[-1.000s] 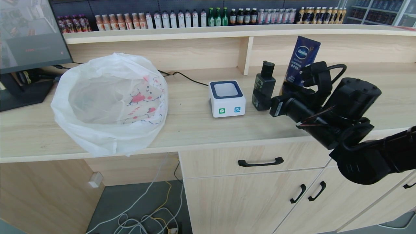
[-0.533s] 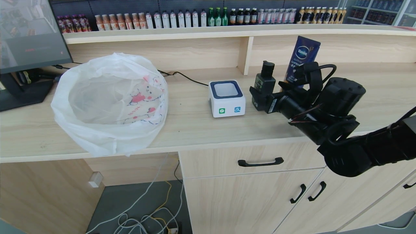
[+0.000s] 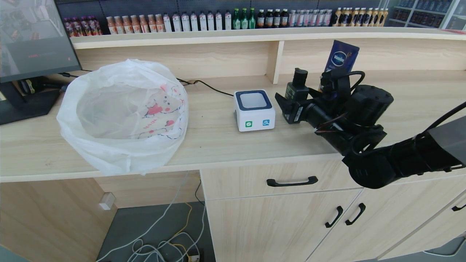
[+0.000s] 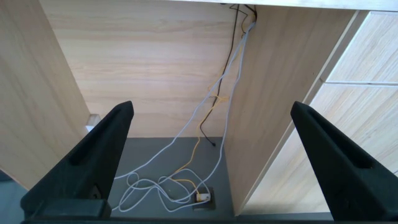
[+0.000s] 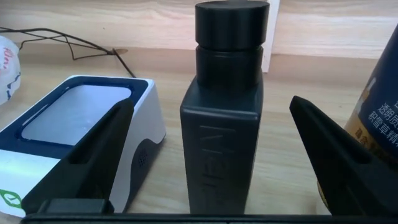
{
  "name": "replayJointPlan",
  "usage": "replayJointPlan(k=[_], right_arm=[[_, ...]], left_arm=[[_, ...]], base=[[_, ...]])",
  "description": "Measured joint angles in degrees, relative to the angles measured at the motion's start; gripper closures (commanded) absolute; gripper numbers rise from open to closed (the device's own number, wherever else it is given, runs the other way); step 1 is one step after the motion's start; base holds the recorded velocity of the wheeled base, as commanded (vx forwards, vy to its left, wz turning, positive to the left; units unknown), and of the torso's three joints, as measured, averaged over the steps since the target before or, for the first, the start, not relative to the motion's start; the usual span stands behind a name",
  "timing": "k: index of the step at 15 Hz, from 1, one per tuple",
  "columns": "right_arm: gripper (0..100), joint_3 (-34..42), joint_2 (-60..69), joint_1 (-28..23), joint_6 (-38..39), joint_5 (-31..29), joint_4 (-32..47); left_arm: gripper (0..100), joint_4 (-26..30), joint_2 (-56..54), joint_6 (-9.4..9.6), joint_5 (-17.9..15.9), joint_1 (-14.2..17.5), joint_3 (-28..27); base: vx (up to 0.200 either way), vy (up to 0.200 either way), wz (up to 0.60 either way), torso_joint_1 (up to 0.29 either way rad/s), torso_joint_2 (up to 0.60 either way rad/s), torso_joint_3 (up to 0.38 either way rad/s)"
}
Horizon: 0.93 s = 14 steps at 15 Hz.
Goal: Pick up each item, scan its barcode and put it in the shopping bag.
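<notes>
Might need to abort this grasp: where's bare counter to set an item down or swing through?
Bare counter lies between the shopping bag and the scanner, out to the front edge. More lies right of the blue tube. Crowded: scanner, dark bottle and tube stand close together, right gripper open at the bottle.

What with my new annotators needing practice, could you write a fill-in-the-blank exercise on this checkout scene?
1. The right gripper is ____, with one finger on each side of the bottle.
2. Between the bag and the bottle stands the white ____.
3. The tube standing by the bottle is dark ____.
Missing words: open; scanner; blue.
</notes>
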State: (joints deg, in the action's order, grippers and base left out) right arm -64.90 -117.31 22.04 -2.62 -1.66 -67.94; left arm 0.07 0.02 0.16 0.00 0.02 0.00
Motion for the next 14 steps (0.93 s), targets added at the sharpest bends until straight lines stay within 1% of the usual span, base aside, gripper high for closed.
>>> replayJointPlan(k=[4, 6, 9, 14], right_arm=[[0, -0.9, -1.1, -0.6, 1.5, 0.0, 0.5], [0, -1.4, -1.3, -0.9, 1.6, -0.1, 2.6], [0, -4.8, -1.5, -1.1, 1.6, -0.1, 7.4], [0, -8.3, -2.6, -1.3, 1.6, -0.1, 9.1]], left_arm=[[0, 0.0, 0.0, 0.02, 0.0, 0.0, 0.0], [0, 0.0, 0.0, 0.0, 0.0, 0.0, 0.0], [0, 0.0, 0.0, 0.02, 0.0, 0.0, 0.0], [0, 0.0, 0.0, 0.02, 0.0, 0.0, 0.0]], base=[[0.0, 0.0, 0.0, 0.0, 0.0, 0.0], [0.0, 0.0, 0.0, 0.0, 0.0, 0.0], [0.0, 0.0, 0.0, 0.0, 0.0, 0.0], [0.0, 0.0, 0.0, 0.0, 0.0, 0.0]])
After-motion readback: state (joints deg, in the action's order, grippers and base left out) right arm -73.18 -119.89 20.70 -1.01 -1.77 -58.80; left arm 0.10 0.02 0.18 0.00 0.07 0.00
